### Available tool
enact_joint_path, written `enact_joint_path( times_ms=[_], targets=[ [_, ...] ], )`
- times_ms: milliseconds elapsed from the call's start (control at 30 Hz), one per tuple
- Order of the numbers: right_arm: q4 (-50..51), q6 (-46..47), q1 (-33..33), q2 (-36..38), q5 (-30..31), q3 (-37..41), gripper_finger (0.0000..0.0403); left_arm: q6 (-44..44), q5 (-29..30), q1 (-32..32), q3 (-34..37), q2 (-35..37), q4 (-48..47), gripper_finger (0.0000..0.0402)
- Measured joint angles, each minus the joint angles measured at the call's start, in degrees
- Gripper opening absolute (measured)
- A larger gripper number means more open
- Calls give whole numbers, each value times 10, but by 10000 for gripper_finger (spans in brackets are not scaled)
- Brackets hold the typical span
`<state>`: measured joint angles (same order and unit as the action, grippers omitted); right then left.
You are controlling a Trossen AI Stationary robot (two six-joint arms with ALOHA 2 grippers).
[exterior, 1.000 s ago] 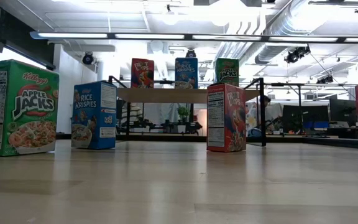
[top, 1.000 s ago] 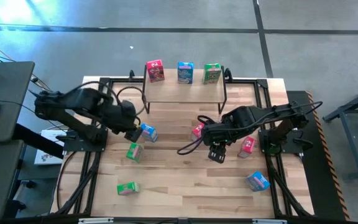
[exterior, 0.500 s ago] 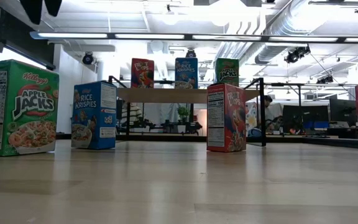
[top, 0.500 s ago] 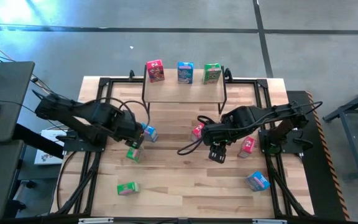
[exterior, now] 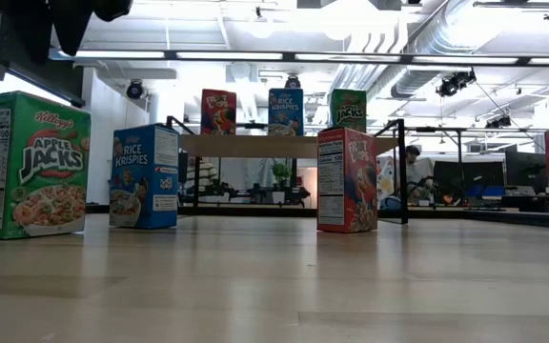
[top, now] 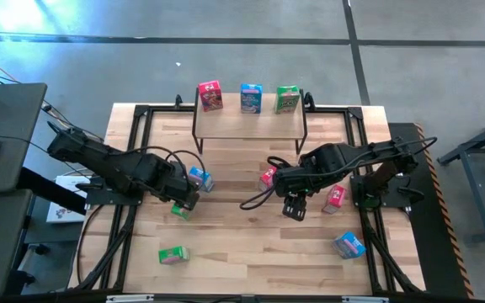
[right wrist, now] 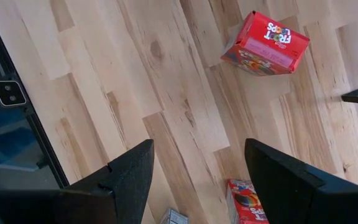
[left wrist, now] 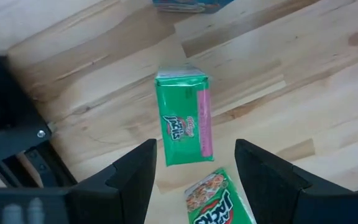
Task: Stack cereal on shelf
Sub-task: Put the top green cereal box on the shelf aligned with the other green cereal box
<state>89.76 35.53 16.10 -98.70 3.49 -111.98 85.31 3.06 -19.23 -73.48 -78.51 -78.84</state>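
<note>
Left wrist view – left tool (left wrist: 194,177) apart over upright green cereal box (left wrist: 183,118); right tool (right wrist: 197,180) apart too.

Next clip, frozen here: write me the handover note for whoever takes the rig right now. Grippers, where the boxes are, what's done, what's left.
Left gripper: open, empty, above a standing green box on the table's left side.
Right gripper: open, empty, parked over mid-table.
Done: three boxes stand on the shelf: red, blue, green.
Left: six boxes on the table. On the left: blue, the green one under the left gripper, another green nearer the front. On the right: red, red, blue.
Likely next: grasp the green box below the left gripper.
</note>
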Motion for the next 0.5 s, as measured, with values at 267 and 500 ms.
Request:
enact_joint_path(
  times_ms=[267, 500],
  targets=[
    [-1, 0, 0, 0, 0, 0, 243, 17, -2, -5, 33, 0, 26, 210],
    [-1, 0, 0, 0, 0, 0, 243, 31, -7, -4, 71, 0, 74, 210]
  ],
)
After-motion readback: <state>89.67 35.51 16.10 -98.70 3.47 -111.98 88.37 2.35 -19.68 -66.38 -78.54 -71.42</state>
